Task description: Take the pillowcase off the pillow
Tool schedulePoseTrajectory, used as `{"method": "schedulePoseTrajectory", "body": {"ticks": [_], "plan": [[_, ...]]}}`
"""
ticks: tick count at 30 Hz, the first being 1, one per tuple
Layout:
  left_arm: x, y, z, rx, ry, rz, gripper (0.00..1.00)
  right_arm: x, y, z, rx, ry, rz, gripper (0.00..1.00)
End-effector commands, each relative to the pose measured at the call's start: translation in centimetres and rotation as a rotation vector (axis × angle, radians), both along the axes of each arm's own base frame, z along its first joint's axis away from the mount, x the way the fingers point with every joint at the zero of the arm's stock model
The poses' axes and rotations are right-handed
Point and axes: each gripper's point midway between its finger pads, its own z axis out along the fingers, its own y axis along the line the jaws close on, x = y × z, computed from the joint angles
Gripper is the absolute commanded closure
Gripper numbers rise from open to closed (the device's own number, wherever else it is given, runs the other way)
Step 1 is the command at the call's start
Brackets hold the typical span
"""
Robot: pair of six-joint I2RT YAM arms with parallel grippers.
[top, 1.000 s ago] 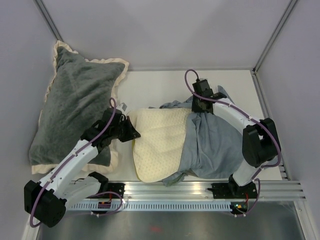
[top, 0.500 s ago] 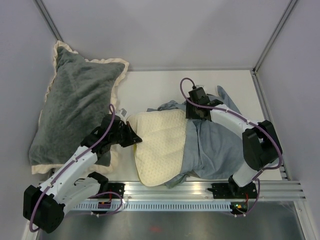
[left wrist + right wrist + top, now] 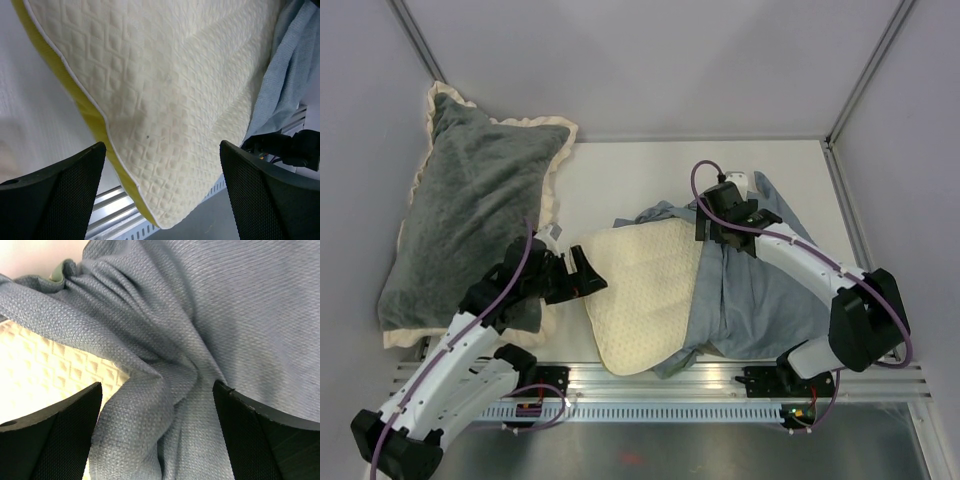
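On table (image 3: 620, 180): pillow (image 3: 640, 290) half out of pillowcase (image 3: 760, 290) (grey-blue, bunched); my left gripper (image 3: 582, 275) spread beside bare edge, right gripper (image 3: 715, 232) spread over pillowcase.

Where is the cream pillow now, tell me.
In the top view the cream pillow lies mid-table near the front edge, its right part inside the pillowcase, with the left tool at its left end.

A: How is it lit?
B: Brightly and evenly from above; the cream-white quilted pillow (image 3: 640, 290) throws only a faint shadow on the white bench (image 3: 620, 170).
A: Any blur?
B: The left end effector (image 3: 162, 145) has soft-edged black fingers (image 3: 50, 200) up close; the weave of the grey-blue cloth pillowcase (image 3: 210, 330) is sharp.
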Motion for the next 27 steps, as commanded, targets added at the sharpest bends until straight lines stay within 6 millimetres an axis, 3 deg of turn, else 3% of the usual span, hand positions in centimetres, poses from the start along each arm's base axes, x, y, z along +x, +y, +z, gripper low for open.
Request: {"method": "schedulePoseTrajectory", "body": {"ticks": [1,5,8,14,18,27], "plan": [[-0.6,1.0,2.6,0.015,-0.028,0.031,0.00,0.0,-1.3,1.6,-0.011,-0.043,-0.060,0.02],[-2.0,-0.1,4.7,-0.102,-0.043,-0.003,0.00,-0.7,-0.4,2.4,0.052,-0.047,-0.021,0.02],[-2.9,-1.4,4.4,-0.182,0.001,-0.045,0.00,-1.0,-0.1,3.4,0.096,-0.071,-0.019,0.02],[-4.0,-3.9,2.0,-0.310,0.129,-0.130,0.00,-1.8,0.5,4.0,0.162,-0.083,-0.007,0.02],[-4.5,-3.9,-0.1,-0.326,0.170,-0.111,0.00,-2.3,1.2,3.4,0.194,-0.062,0.027,0.02],[-4.3,-3.9,-1.3,-0.324,0.171,-0.102,0.00,-4.0,0.9,3.1,0.205,-0.043,0.053,0.02]]}}
